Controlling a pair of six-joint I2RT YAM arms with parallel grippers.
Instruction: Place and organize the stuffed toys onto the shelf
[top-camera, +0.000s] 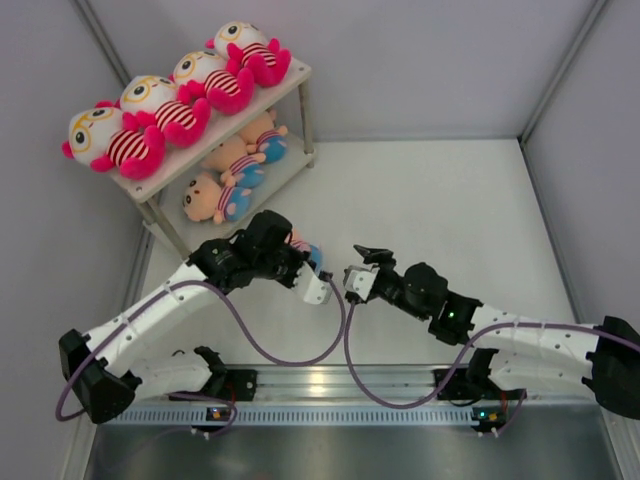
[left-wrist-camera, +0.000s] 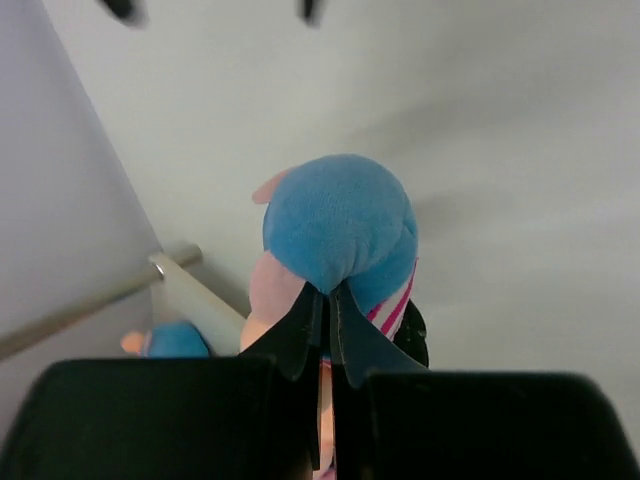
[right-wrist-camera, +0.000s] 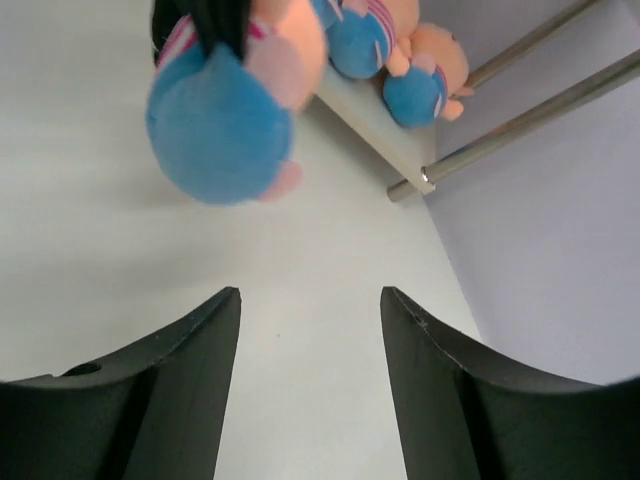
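Closest in, the left pincer (left-wrist-camera: 328, 325) was clamped shut on the doll (left-wrist-camera: 340, 225), its black fingers (left-wrist-camera: 298, 345) pinching the plush at the edge of the blue pants. Held by that thin pinch, the doll appeared to hang clear of the white surface (top-camera: 450, 200), between the two arms and near the front end of the shelf (top-camera: 292, 80). The right pincer (right-wrist-camera: 310, 330) stood open and empty, facing the doll from just beside it. Four white-headed dolls (top-camera: 165, 105) filled the top board. Three peach-faced dolls (top-camera: 240, 165) lay on the lower one, the nearest close to that board's near end, so room for a fourth looked tight. The likeliest failure was a slip, since the grip seemed to catch only a fold of soft plush and a swing toward the shelf could shake it free. Going in under the top board, the arm or the doll could also catch a metal leg (top-camera: 307, 125) or shove a neighbour off the edge. How much bare board remained could not be told.
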